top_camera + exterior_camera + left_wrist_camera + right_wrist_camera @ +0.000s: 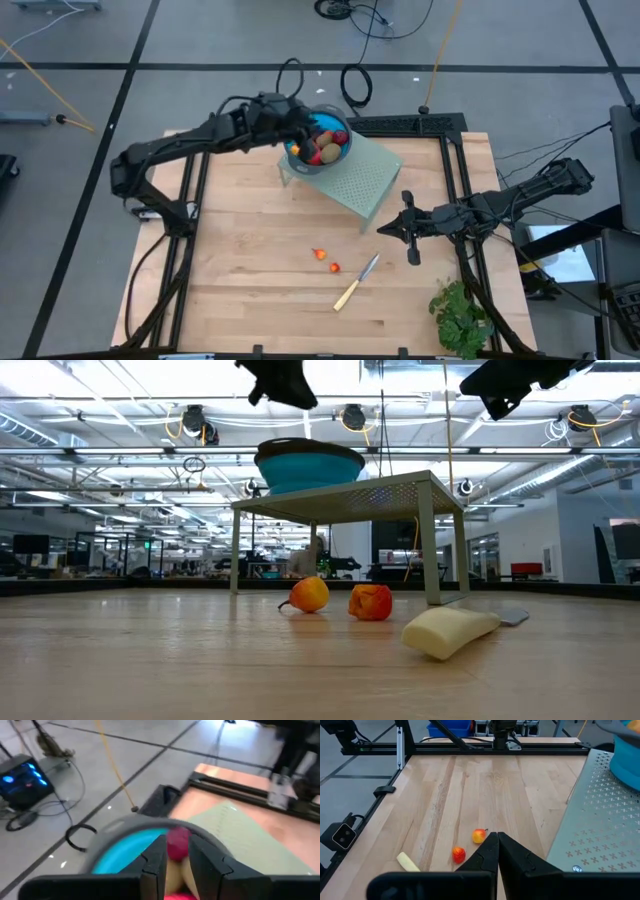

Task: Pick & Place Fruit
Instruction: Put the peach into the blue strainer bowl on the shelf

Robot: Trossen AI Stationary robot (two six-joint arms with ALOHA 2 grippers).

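A blue bowl with a grey rim [318, 150] stands on a pale green perforated stand [360, 180] at the table's far side. It holds several fruit pieces, red, brownish and orange. My left gripper [303, 127] hovers over the bowl, part open near a dark red ball [178, 842]. Two tiny orange-red fruits [320, 254] [334, 267] lie on the wood near the middle, also in the low view [310, 594] [371, 602]. My right gripper [407, 230] is shut and hangs above the table right of the stand. My left gripper holds nothing between its two fingertips [159, 851], coming from above and slanting down over the bowl. The ball lies among the other fruit in the bowl.
A pale-handled knife [357, 282] lies near the two small fruits, its handle toward the near edge. A leafy green bunch [462, 315] sits at the near right corner. Black frame rails run along the table's sides. Bare wood spreads left of the fruits.
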